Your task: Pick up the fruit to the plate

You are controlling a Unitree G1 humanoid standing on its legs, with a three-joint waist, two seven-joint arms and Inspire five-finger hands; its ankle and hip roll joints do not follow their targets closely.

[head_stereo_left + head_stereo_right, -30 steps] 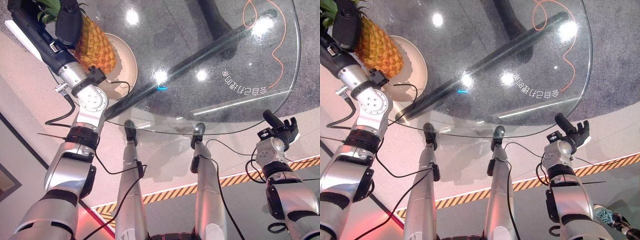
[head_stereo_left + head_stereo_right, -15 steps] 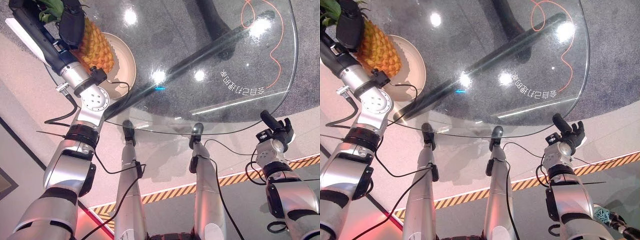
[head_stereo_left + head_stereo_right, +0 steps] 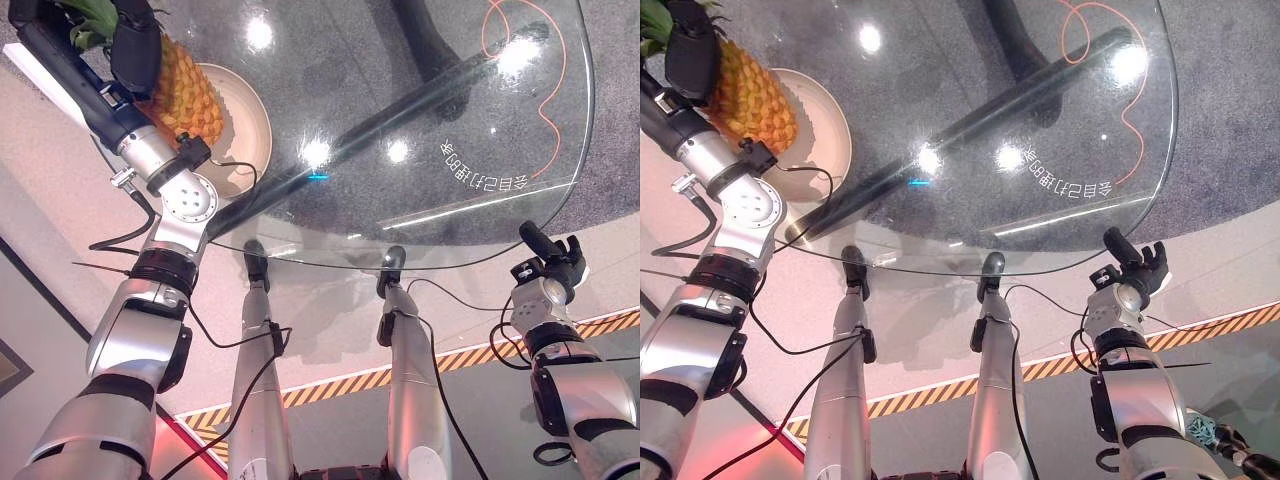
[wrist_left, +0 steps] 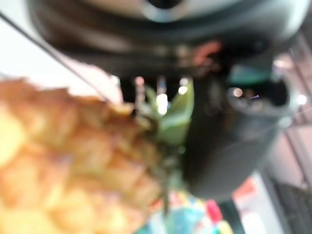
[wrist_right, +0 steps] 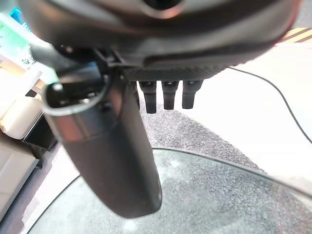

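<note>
Over the plate (image 3: 250,120), the heavy, stiff, rough pineapple (image 3: 185,90) is clasped near its crown by the left hand (image 3: 135,50); the right hand (image 3: 1132,272) hangs relaxed, holding nothing.

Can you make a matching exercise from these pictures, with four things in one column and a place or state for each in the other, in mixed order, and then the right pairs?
Things:
1. pineapple
2. plate
3. left hand
4. right hand

Places or states:
A. beside the near right rim of the glass table, fingers relaxed, holding nothing
B. on the left part of the table, under the fruit
C. wrapped round the leafy end of the fruit
D. tilted, its lower end over the cream dish

Pairs: 1-D, 2-B, 3-C, 4-A
</note>
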